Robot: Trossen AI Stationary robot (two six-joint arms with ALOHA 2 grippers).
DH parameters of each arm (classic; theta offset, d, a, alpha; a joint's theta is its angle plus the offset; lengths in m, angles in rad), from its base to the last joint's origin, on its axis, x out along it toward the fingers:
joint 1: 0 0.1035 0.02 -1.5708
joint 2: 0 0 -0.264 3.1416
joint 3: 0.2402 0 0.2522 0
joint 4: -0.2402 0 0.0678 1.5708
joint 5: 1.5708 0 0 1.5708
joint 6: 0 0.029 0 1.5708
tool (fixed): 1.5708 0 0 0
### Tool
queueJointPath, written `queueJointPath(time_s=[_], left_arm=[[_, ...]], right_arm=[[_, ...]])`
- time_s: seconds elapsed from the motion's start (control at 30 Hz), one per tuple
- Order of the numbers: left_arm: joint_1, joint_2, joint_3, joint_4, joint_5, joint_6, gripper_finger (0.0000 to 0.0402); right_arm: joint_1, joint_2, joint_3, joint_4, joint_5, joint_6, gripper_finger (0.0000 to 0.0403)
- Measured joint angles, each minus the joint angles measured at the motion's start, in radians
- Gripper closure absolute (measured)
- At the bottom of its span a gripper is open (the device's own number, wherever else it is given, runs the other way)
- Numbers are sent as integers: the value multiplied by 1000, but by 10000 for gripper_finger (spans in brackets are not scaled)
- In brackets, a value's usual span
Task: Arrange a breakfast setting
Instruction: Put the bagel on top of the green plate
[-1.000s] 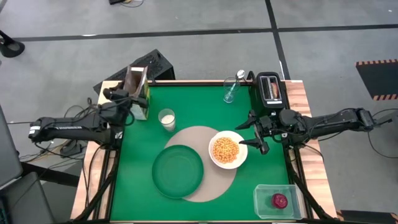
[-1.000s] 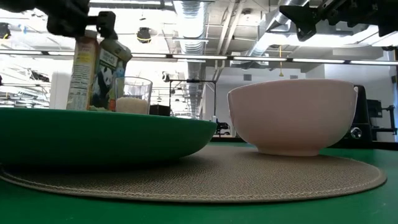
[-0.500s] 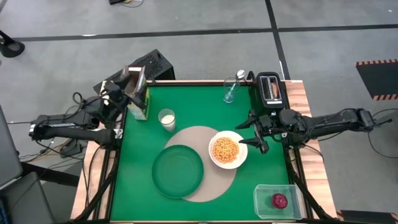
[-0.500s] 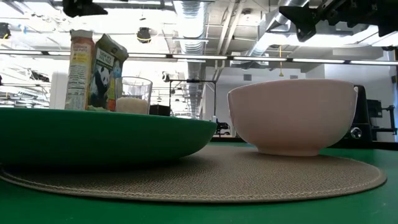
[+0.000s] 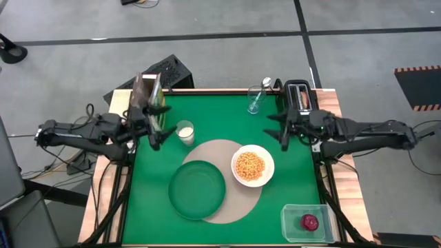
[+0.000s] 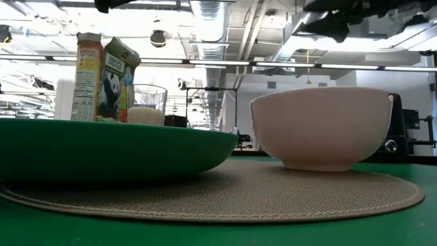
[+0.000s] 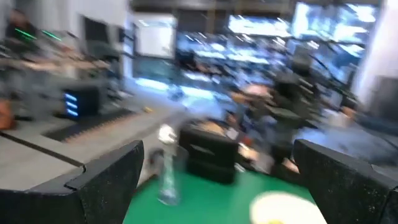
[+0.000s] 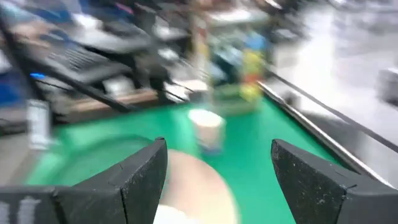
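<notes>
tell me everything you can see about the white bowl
The white bowl is round, smooth and glossy, like ceramic, with a small foot visible in the low view. It stands upright on the right part of the round beige placemat, full of orange-yellow cereal pieces. The dark green plate lies just beside it on the left. Neither gripper touches it; the right gripper is above the table behind it.
</notes>
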Motion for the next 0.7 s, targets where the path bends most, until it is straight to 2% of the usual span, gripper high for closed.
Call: queueJointPath(time_s=[0.1, 0.3, 0.5, 0.7], left_arm=[[-52, 0, 0, -63, 46, -53, 3], [-177, 0, -28, -102, 39, -137, 3], [-275, 0, -32, -111, 44, -66, 3], [-320, -3, -32, -104, 94, 23, 3]], right_arm=[[-26, 0, 75, -160, 94, 41, 97], [-99, 2, 226, -424, 176, 123, 97], [-192, 35, 337, -602, 202, 204, 97], [-295, 115, 435, -783, 202, 270, 103]])
